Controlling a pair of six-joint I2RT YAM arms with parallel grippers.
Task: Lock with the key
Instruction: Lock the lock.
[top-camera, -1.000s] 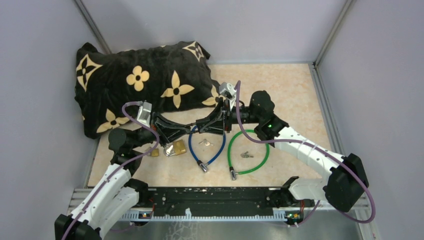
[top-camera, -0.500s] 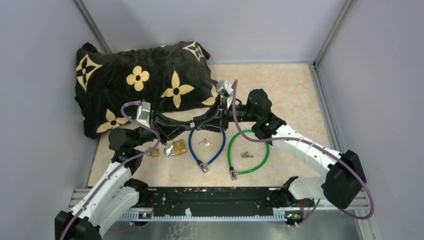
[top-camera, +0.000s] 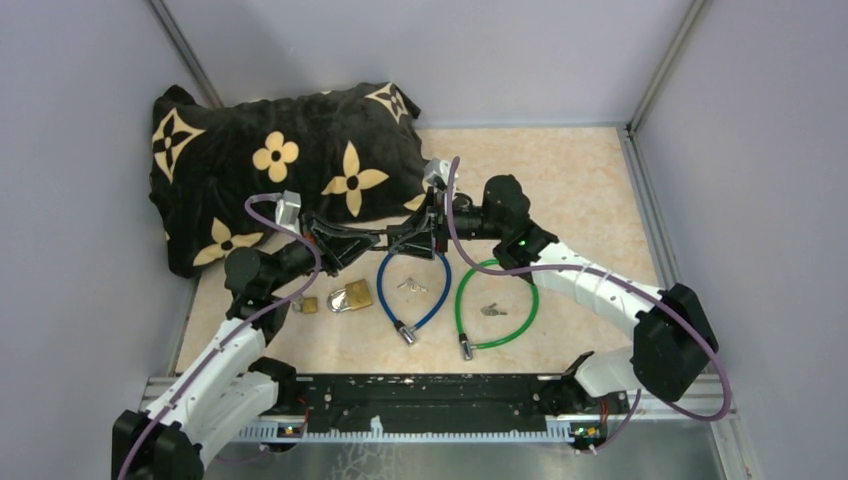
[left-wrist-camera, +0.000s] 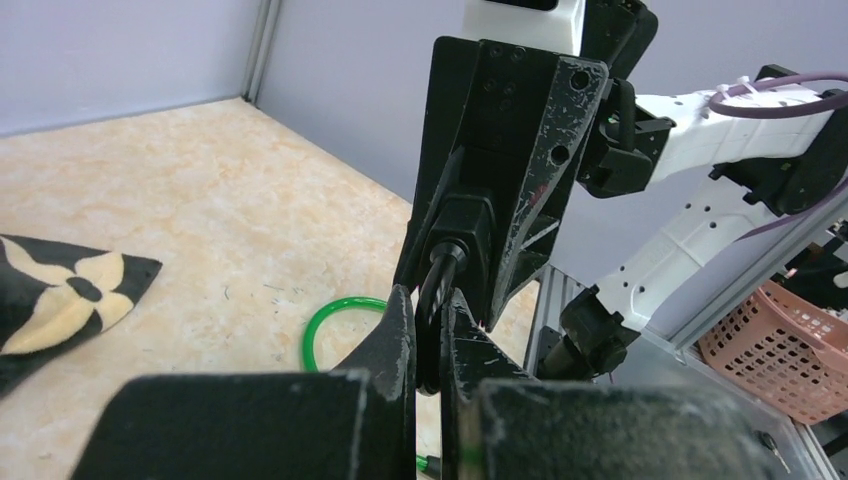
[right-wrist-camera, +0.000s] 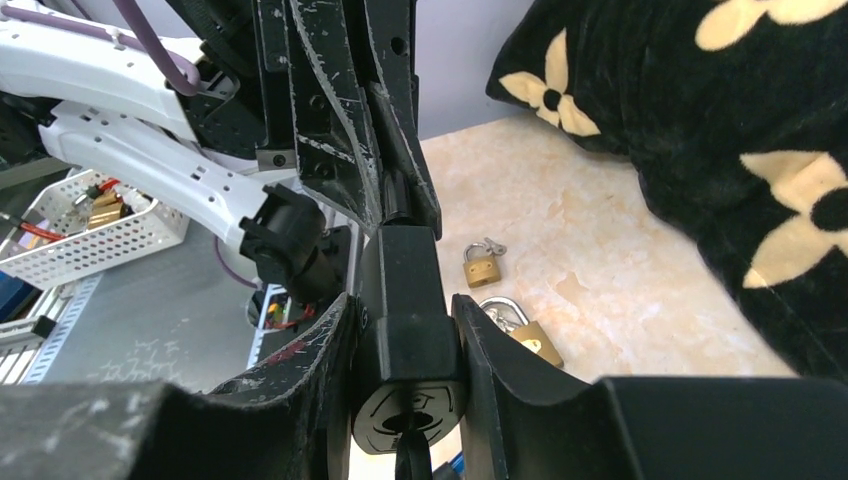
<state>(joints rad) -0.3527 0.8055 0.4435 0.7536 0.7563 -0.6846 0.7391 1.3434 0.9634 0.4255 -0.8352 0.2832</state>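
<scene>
right hand (right-wrist-camera: 405, 352) clenched on black lock body (right-wrist-camera: 400, 285), left hand (left-wrist-camera: 428, 322) pinching its cable (left-wrist-camera: 438, 283)

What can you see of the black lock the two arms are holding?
The lock looks like matte black plastic: a blocky body with a round keyhole face toward the right wrist camera. Something dark sits in the keyhole, unclear what. The right fingers clamp the body from both sides. Its black cable enters the far side, pinched between the left fingers. It is held in the air above the table.
</scene>
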